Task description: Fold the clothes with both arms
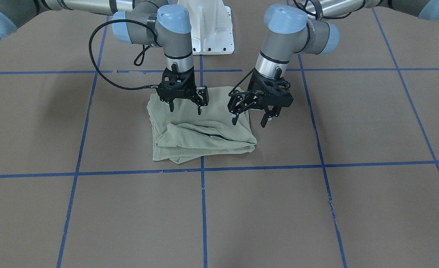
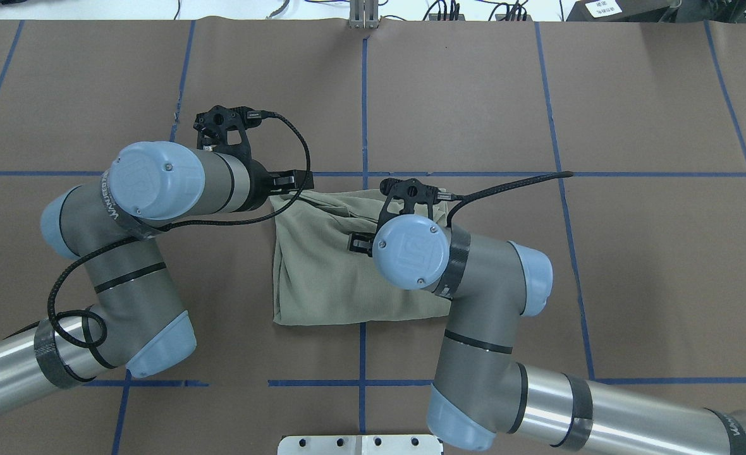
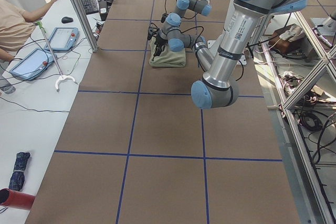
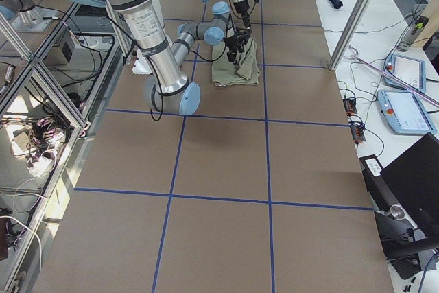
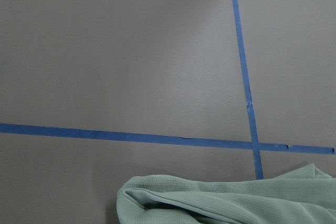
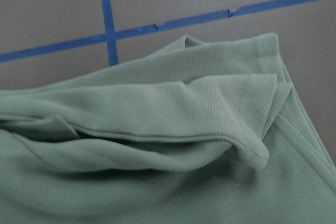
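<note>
Since the shirt (image 1: pixel 204 139) lies as a folded bundle at frame centre, judge it light, limp and slack: pinch all layers at its upper corners. Your right gripper (image 1: pixel 185 110) and left gripper (image 1: pixel 249 122) hang over these, spread, empty.

Green shirt (image 3: pixel 168 60), seemingly folded, on table (image 3: pixel 157 121)

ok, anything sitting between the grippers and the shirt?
Nothing visible. The right gripper hangs open over the folded shirt, and the left gripper is open over its edge. No other object lies between them and the cloth.
</note>
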You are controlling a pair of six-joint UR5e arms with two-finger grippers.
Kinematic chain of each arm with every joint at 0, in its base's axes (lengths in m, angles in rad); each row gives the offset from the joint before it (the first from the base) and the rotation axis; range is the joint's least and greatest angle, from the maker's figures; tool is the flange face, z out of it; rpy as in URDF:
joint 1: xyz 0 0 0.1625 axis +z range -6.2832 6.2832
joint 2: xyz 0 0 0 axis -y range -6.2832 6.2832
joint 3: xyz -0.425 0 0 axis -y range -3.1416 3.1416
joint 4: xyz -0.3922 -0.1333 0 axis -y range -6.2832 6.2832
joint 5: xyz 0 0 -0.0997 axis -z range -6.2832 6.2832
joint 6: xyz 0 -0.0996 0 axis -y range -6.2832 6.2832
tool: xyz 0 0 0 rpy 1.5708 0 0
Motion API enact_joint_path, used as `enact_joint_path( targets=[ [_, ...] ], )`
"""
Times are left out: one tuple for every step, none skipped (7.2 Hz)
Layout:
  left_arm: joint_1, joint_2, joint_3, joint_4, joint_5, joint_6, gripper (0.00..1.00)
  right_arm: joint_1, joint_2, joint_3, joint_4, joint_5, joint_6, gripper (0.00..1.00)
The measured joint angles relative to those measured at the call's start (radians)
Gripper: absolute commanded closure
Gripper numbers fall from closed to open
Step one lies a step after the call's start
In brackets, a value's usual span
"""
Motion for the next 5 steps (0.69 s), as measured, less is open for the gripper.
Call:
enact_joint_path(
  targets=[
    [0.000, 0.001, 0.000, -0.002, 0.000, -0.001, 0.00, -0.019, 0.005, -0.012, -0.030, -0.025, -0.028, 0.00],
    [0.000, 0.002, 0.000, -0.003, -0.001, -0.004, 0.00, -0.016, 0.011, -0.037, -0.044, -0.048, -0.059, 0.00],
    [0.000, 0.002, -0.001, -0.003, -0.001, -0.006, 0.00, 0.004, 0.025, -0.084, -0.048, -0.060, -0.085, 0.00],
    [0.000, 0.003, -0.001, -0.003, -0.002, -0.006, 0.00, 0.035, 0.046, -0.135, -0.049, -0.064, -0.106, 0.00],
    [0.000, 0.004, -0.001, -0.003, -0.002, -0.007, 0.00, 0.083, 0.066, -0.179, -0.049, -0.064, -0.141, 0.00]
  ],
)
